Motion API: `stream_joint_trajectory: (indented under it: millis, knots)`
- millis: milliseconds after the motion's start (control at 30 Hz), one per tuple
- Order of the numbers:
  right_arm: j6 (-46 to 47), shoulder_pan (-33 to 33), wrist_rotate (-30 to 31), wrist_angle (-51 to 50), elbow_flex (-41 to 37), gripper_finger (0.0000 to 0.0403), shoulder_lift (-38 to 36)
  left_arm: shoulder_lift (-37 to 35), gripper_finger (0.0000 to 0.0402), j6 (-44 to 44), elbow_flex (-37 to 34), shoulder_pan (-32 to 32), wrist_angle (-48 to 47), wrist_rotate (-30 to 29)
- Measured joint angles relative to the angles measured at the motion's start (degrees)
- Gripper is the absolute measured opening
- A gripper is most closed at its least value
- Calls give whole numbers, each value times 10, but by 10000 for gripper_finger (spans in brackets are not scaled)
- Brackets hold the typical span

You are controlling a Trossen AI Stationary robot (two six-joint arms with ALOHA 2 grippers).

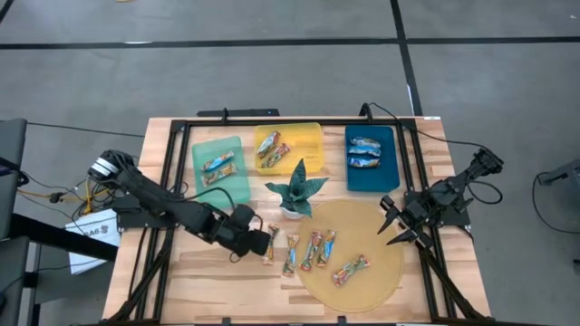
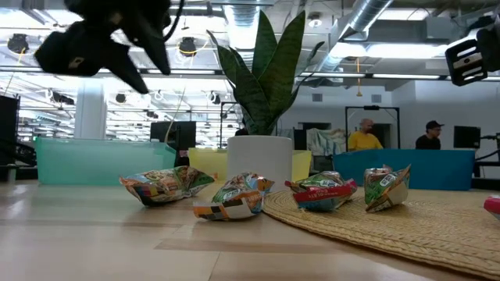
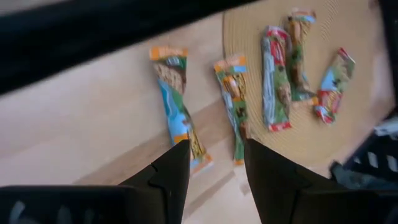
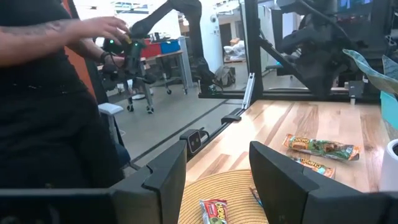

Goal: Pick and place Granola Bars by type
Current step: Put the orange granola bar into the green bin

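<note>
A wooden table [image 1: 181, 272] seen from above, with a dark robot arm at each side.

At the left, the left gripper [image 1: 263, 243] hovers low over the wood, its two fingers parted and empty. Just ahead of its tips lies one multicoloured granola bar [image 1: 271, 244] on the bare wood; the wrist camera shows this same bar [image 3: 177, 109] running out from between the finger tips, not clamped.

Behind the left arm, along the far edge, three trays stand in a row. The green tray [image 1: 237, 181] holds two multicoloured bars [image 1: 218, 166]. The yellow tray [image 1: 308, 140] next to it holds two more [image 1: 272, 149]. Between the trays and the mat stands a small green potted plant [image 1: 295, 192].

Next comes a second bar [image 1: 292, 254] lying across the edge of a round woven mat [image 1: 381, 235]. On the mat itself lie two bars side by side [image 1: 318, 249] and another nearer the front edge.

The blue tray [image 1: 391, 172] at the far right of the row holds two bright blue bars [image 1: 366, 154].

At the right edge of the mat the right gripper [image 1: 397, 224] waits, fingers spread and holding nothing. In the room beyond the table a person's hand [image 4: 102, 28] shows.
</note>
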Motion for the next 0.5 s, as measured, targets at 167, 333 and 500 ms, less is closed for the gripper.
stream_joint_trajectory:
  millis: [167,333,500]
  knots:
    - [0,0,0,0,0,169,0,40,143,26,68,21,-87,-8]
    - [0,0,0,0,0,169,0,71,143,67,88,27,-82,-3]
    - [0,0,0,0,0,169,0,110,143,78,108,28,-35,1]
